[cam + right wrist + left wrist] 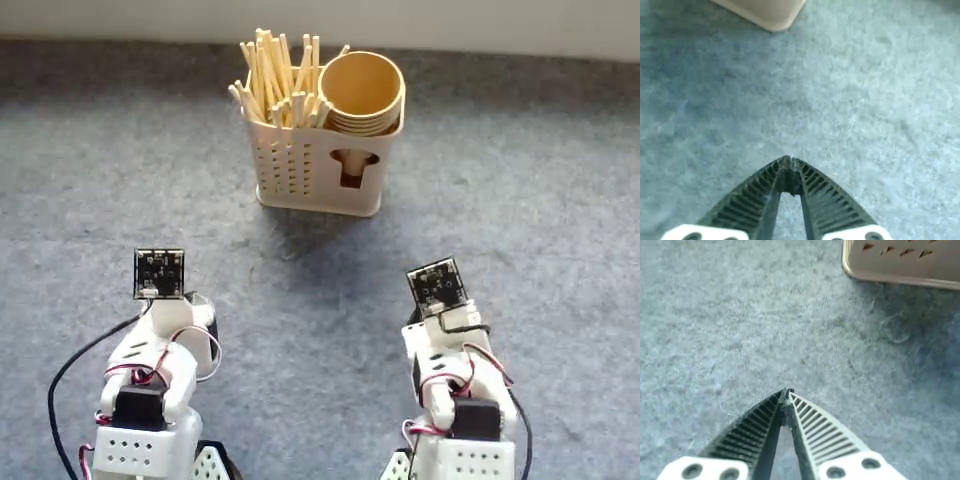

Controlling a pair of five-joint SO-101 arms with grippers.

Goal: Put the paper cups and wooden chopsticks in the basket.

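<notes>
At the near edge of the table the left arm and the right arm sit side by side, well apart, each white-bodied with red and black wires looping over its joints. A small black camera board tops the left arm's wrist, and a like board tops the right one, tilted a little.

The left gripper hangs over bare cloth with its ribbed jaws closed tip to tip, one black and one white, and nothing between them. The right gripper is the same: both black ribbed jaws meet at the tips, empty, above the cloth. The grey felt cover spreads over the whole table, fuzzy and mottled.

Farther off, between the two arms' lines and towards the far side, stands the cream plastic basket, upright, with slotted walls and a keyhole cut-out in its front. A corner of it shows in the left wrist view and in the right wrist view. The wooden chopsticks stand bunched in its left compartment, ends fanning above the rim. The paper cups sit nested in the right compartment, mouth up
</notes>
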